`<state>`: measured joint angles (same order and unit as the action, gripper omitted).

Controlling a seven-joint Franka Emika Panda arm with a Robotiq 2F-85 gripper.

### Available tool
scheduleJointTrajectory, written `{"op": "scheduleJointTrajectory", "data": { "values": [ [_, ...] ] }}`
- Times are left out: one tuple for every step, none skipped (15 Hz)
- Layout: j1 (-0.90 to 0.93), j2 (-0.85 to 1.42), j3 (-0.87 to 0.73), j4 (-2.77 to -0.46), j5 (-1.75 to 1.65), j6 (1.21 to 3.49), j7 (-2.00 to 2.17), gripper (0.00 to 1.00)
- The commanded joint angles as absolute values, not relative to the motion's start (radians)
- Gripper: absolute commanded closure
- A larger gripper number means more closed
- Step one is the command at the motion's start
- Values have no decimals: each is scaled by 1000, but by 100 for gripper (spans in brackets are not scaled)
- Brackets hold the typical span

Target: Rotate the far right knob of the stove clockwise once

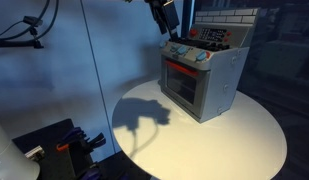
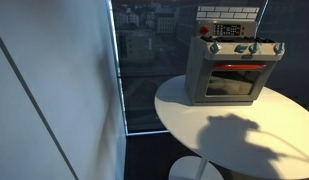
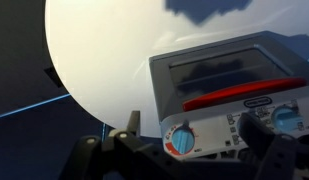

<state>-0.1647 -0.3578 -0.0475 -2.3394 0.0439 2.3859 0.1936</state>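
The grey toy stove with its red-handled door stands on a round white table; it also shows in an exterior view. The far right knob is the end one of the light-blue row, and it shows in an exterior view. My gripper hangs above the stove's top, apart from it. In the wrist view my gripper is open and empty. There, a blue knob with a red dial ring at the panel's end lies below, between the fingers. The right finger partly hides a second blue knob.
A brick-pattern back panel rises behind the burners. A tall window pane stands behind the table. Dark equipment sits low beside the table. The table edge curves past the stove door in the wrist view.
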Motion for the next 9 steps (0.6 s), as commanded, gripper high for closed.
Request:
{"op": "scheduleJointTrajectory", "data": {
  "values": [
    [-156,-311,-54,-2298,46,2382,216,0],
    [-157,-294,-53,-2286,47,2391,226,0],
    [-157,-276,-54,-2269,50,2391,233,0],
    [-158,-256,-55,-2252,54,2396,244,0],
    [-158,-239,-56,-2238,56,2402,253,0],
    [-158,-221,-57,-2222,56,2412,262,0],
    [-158,-202,-59,-2206,57,2421,271,0],
    [-158,-179,-59,-2188,54,2433,282,0],
    [-158,-160,-60,-2172,52,2442,291,0]
  ]
}}
